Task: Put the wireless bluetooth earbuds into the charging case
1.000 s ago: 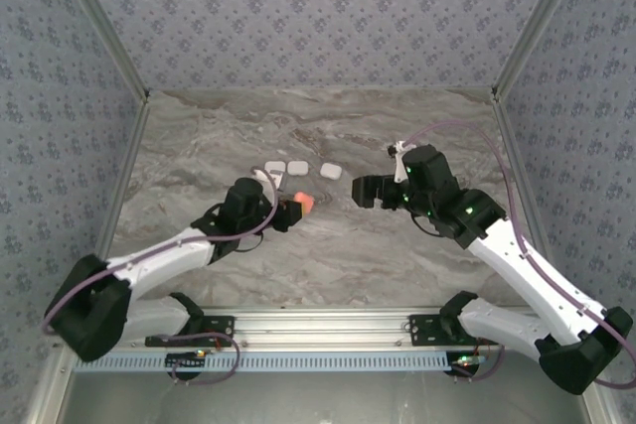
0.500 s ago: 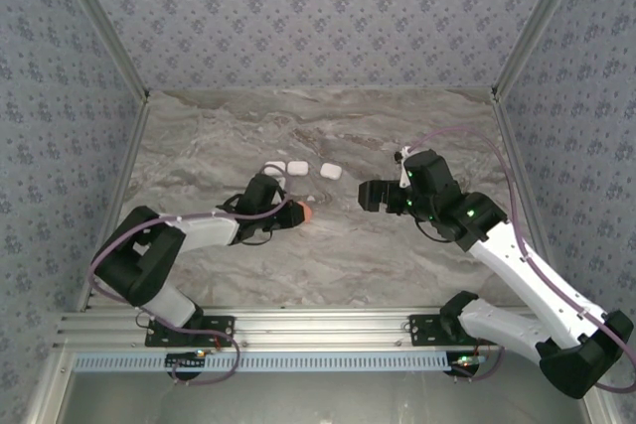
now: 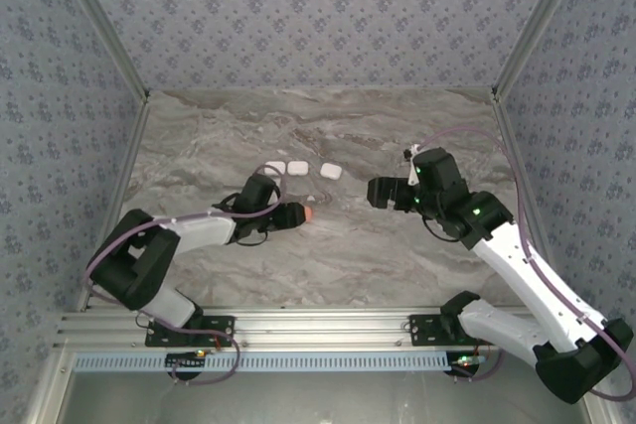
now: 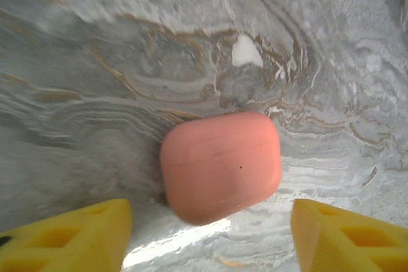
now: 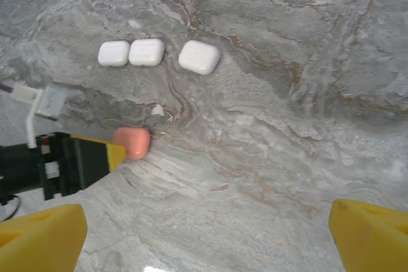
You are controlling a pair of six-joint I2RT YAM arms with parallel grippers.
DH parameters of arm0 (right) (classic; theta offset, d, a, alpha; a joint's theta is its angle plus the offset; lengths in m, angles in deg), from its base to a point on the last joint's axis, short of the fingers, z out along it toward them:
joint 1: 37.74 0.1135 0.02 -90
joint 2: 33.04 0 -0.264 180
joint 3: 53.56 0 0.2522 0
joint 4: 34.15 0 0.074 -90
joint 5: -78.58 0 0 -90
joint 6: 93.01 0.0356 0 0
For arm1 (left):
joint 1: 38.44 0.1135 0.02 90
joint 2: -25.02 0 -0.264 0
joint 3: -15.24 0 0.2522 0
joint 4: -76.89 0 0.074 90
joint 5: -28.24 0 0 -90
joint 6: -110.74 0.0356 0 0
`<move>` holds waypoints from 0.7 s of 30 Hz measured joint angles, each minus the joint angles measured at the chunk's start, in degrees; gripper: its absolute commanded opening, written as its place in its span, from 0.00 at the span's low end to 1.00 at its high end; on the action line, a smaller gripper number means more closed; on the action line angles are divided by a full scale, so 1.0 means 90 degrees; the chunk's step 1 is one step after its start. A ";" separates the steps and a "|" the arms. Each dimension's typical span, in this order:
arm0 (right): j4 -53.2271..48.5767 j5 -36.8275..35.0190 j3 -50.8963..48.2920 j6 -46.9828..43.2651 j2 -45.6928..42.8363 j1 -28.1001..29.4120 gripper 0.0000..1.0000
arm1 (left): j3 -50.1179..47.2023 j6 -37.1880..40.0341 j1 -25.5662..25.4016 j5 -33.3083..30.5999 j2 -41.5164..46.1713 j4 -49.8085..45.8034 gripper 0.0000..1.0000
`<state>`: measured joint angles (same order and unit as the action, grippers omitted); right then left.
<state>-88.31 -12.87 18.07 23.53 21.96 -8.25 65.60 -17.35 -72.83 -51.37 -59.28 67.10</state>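
Note:
A coral-pink charging case (image 4: 221,165), its lid closed, lies on the marble table (image 3: 328,255). My left gripper (image 4: 209,224) is open, its yellow fingertips (image 4: 76,234) standing apart on either side just behind the case and not touching it. From above, that coral case (image 3: 307,213) sits at the tip of my left gripper (image 3: 296,213). My right gripper (image 3: 376,192) hovers open to the right of it, with nothing between its fingers. In the right wrist view the coral case (image 5: 132,142) is at the left. The earbuds are out of view.
Three closed white cases (image 3: 298,168) lie in a row behind the coral one; in the right wrist view these white cases (image 5: 146,52) are at the upper left. Patterned walls (image 3: 318,17) enclose the table on three sides.
My left gripper has lowered to the table and opened, letting go of the coral case, which now rests on the marble. The right gripper has drifted slightly to the right.

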 measured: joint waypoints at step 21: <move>0.5027 -0.0903 -0.4029 -0.2057 0.0738 -0.2965 1.00 | -0.1647 0.2681 0.2718 -0.3973 0.3628 -0.0253 0.99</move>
<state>-43.07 -21.00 -18.19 5.02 28.61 -34.93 50.78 6.78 -48.38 -87.12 -26.62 64.82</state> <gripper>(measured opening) 0.997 0.992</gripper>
